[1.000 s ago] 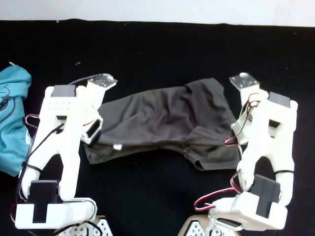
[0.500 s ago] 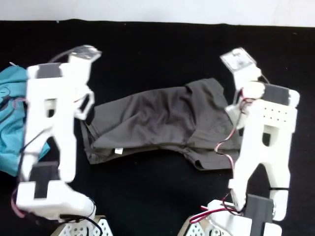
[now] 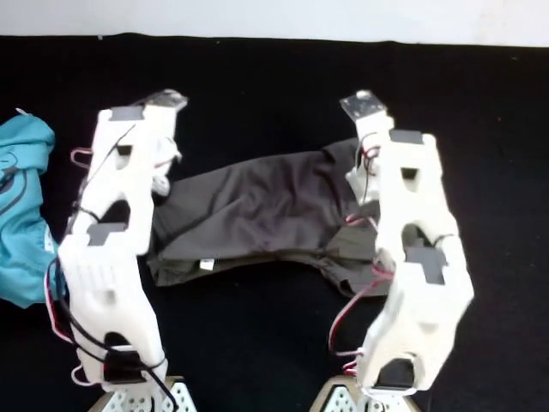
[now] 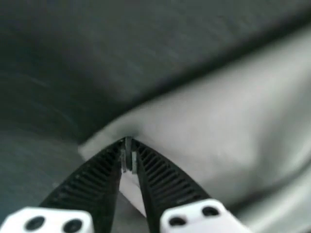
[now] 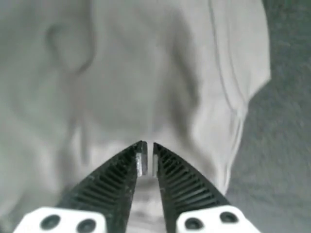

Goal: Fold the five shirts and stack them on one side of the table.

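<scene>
Shirt being worked: a dark grey soft-fabric shirt (image 3: 257,206) lies rumpled and partly doubled over across the middle of the black cloth-covered worktop (image 3: 274,77), between the two arms.
Other garment: a crumpled teal shirt (image 3: 21,215) sits at the worktop's left edge, apart from the grey one.
Left pincer: the left pincer (image 4: 127,158) has its tips drawn together, poised over the shirt's edge where fabric meets bare worktop. No cloth shows between the tips.
Right pincer: the right pincer (image 5: 146,160) is closed to a thin slit above the shirt's wrinkled body, near a seamed border. It looks empty.
Handling: the shirt is probably light, limp and floppy. It will likely sag and crease wherever it is unsupported, and it may drag on the cloth surface.
Where to hold: seamed edges and corners look best, one at each end, so the fabric lifts taut.
Risk: a shallow pinch may catch a single layer or slip off.
</scene>
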Controlling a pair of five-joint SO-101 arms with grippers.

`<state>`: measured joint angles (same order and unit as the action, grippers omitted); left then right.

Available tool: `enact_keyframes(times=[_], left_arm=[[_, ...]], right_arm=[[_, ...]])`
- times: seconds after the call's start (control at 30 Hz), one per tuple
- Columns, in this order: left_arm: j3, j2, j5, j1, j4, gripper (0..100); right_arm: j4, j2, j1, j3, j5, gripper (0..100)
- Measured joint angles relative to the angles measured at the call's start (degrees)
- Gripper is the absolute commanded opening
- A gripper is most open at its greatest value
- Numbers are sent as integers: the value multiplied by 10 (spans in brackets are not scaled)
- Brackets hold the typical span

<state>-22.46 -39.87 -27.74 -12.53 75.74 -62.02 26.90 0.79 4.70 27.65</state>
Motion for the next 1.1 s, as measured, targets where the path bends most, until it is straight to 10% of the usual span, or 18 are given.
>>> enact_keyframes(times=[0.6, 1.1], left_arm=[[-650, -255, 26, -71, 243, 8], [-185, -3, 57, -47, 245, 213]], right_arm=[[-183, 160, -26, 360, 0, 29], [-295, 160, 11, 430, 0, 29]])
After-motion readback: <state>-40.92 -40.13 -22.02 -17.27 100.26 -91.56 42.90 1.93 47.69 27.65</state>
